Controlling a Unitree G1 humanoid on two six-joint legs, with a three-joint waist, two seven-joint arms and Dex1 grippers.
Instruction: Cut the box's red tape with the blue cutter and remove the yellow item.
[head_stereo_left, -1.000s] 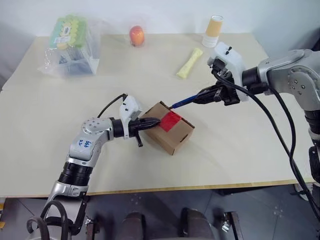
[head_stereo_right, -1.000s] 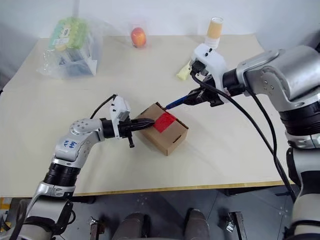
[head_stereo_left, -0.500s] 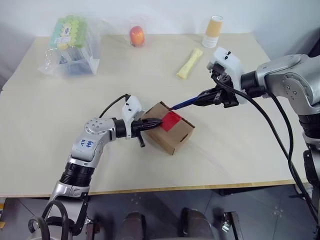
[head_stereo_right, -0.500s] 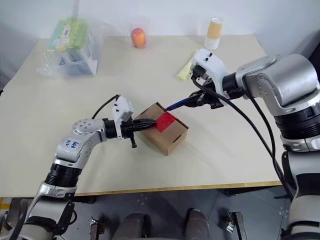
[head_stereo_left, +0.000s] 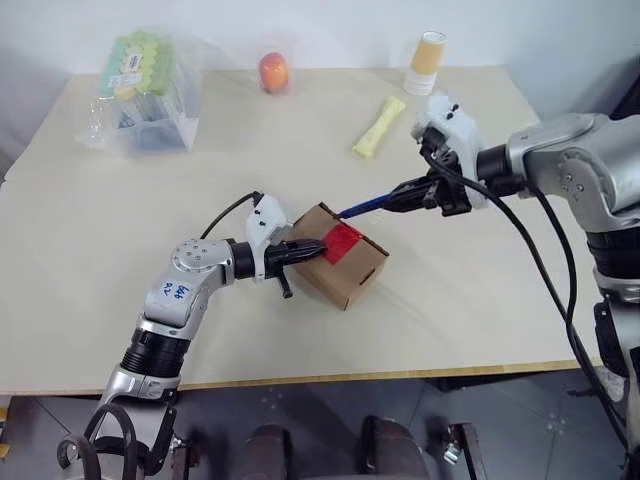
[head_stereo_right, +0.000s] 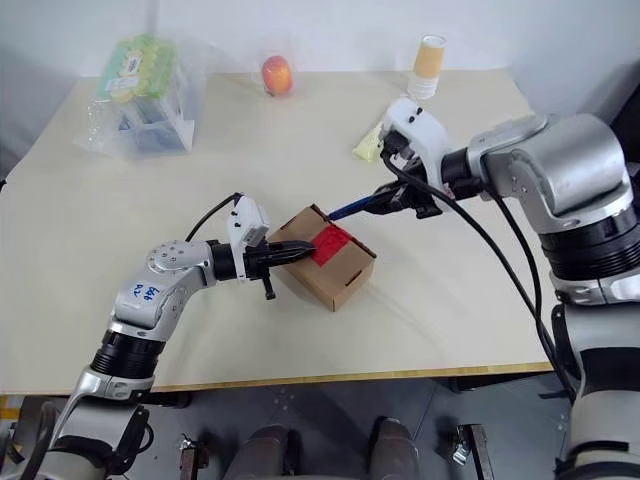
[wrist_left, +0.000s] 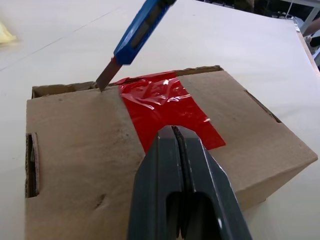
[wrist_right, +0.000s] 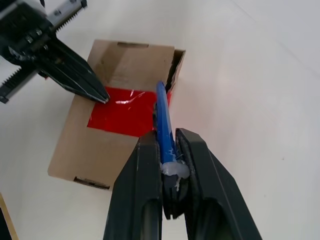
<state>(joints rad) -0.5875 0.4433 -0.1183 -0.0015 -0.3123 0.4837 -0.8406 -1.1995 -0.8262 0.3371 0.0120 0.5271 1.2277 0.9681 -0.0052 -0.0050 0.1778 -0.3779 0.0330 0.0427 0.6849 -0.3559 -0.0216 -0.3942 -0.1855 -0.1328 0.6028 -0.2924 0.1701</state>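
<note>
The box sits mid-worktop, its red tape pinned by the left claw — fingers pressed together. The right claw pinches the blue cutter, blade at the tape's far edge. Beyond — a pale yellow piece, an orange fruit, a cup and a plastic bag.

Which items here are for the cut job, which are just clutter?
Job: box, red tape, blue cutter in right gripper, shut left gripper pressing on the tape.
Clutter: orange fruit, pale yellow piece, paper cup, plastic bag.
</note>
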